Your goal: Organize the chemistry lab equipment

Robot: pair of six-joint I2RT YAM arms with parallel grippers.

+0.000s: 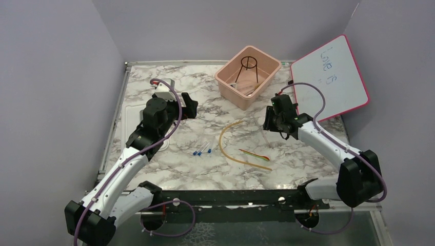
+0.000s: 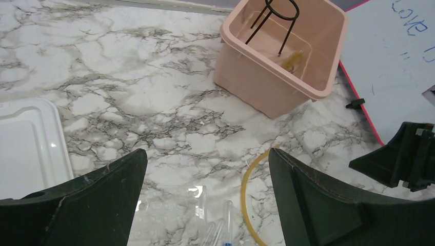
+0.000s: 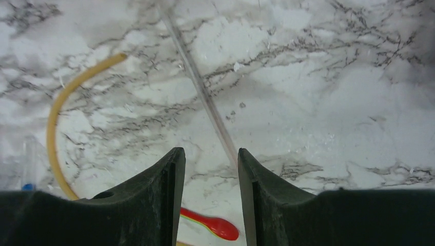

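Note:
A black wire tripod (image 1: 249,63) stands inside the pink bin (image 1: 229,82) at the back, with some pale items beside it. On the marble lie a curved tan rubber tube (image 1: 225,145), a red and green spatula (image 1: 255,155) and small blue-tipped clear tubes (image 1: 202,151). My left gripper (image 1: 190,106) hovers wide open over the table left of the bin, holding nothing. In its wrist view the gripper (image 2: 208,154) frames the tube (image 2: 248,200) and the clear tubes (image 2: 225,230). My right gripper (image 3: 208,151) is open above a thin clear rod (image 3: 197,84), with the red spatula tip (image 3: 218,226) below it.
A white lid (image 1: 131,120) lies flat at the left under my left arm. A pink-framed whiteboard (image 1: 331,77) leans at the back right, close to my right arm. Grey walls close in three sides of the table.

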